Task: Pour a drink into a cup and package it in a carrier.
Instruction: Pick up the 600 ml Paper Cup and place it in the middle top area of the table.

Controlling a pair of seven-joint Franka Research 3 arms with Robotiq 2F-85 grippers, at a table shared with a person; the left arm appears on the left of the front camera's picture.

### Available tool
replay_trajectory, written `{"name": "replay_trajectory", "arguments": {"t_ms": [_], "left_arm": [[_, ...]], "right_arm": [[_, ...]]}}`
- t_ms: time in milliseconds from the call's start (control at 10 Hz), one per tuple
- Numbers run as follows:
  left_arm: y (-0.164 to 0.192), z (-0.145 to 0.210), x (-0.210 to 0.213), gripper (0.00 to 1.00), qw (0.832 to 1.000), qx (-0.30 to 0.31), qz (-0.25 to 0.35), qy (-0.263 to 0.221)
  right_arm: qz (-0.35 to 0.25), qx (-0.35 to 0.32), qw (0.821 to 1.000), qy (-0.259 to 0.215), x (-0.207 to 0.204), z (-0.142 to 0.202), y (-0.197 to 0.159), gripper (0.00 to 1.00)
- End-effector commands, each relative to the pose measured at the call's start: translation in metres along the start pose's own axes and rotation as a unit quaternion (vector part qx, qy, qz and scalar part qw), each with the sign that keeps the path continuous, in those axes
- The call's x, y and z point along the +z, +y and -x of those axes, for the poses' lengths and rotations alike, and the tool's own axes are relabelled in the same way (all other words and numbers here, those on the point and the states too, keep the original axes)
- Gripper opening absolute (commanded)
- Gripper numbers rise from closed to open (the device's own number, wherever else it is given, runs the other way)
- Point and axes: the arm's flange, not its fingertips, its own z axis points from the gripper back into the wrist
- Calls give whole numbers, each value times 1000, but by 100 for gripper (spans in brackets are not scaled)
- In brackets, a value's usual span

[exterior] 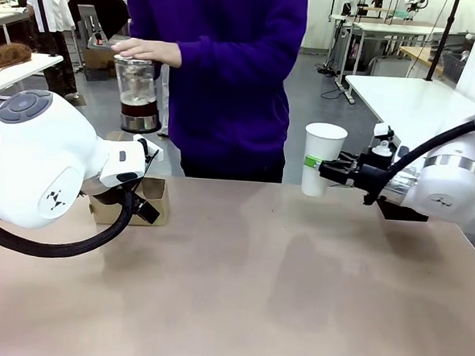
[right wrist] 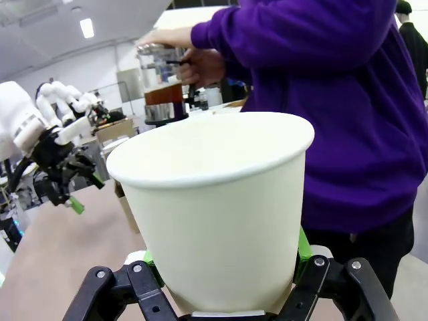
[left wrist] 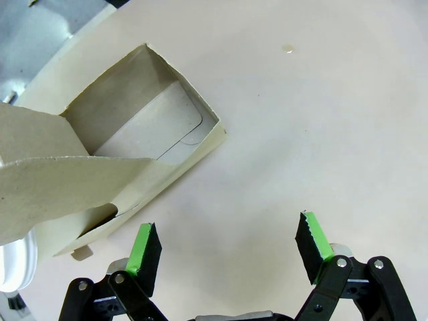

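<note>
My right gripper (exterior: pixel 312 164) is shut on the plain white paper cup (exterior: pixel 322 157), holding it upright and lidless above the table's far right; the same cup (right wrist: pixel 217 207) fills the right wrist view between the green pads (right wrist: pixel 302 246). A person in a purple top holds the glass pitcher (exterior: pixel 137 94) with dark brown drink (exterior: pixel 138 106) left of centre, hand on its lid; the pitcher (right wrist: pixel 162 83) shows behind the cup. The brown cardboard carrier (exterior: pixel 139 202) sits on the table behind my left arm. My left gripper (left wrist: pixel 227 251) hangs open just beside the carrier (left wrist: pixel 114 160).
The tan table (exterior: pixel 263 292) stretches wide in front of both arms. My left arm's white body (exterior: pixel 45 162) hides part of the carrier. A small pale spot (left wrist: pixel 288 48) lies on the table surface. Other tables stand behind the person.
</note>
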Motion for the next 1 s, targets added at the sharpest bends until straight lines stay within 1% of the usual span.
{"name": "replay_trajectory", "arguments": {"t_ms": [0, 200, 400, 500, 600, 700, 900], "left_arm": [[0, 0, 0, 100, 1000, 1, 1, -1], [0, 0, 0, 100, 1000, 1, 1, -1], [0, 0, 0, 100, 1000, 1, 1, -1], [0, 0, 0, 100, 1000, 1, 1, -1], [0, 0, 0, 100, 1000, 1, 1, -1], [0, 0, 0, 100, 1000, 1, 1, -1], [0, 0, 0, 100, 1000, 1, 1, -1]], "right_arm": [[20, 10, 1000, -9, -22, 11, -17, 80], [22, 12, 999, -19, -39, 25, -27, 80], [21, -2, 1000, -3, -44, 42, -36, 80], [17, -12, 1000, -7, -44, 46, -38, 80], [-8, -22, 1000, 10, -36, 41, -42, 80], [7, -11, 1000, -4, -38, 46, -33, 80], [7, -11, 1000, -4, -38, 46, -33, 80]]}}
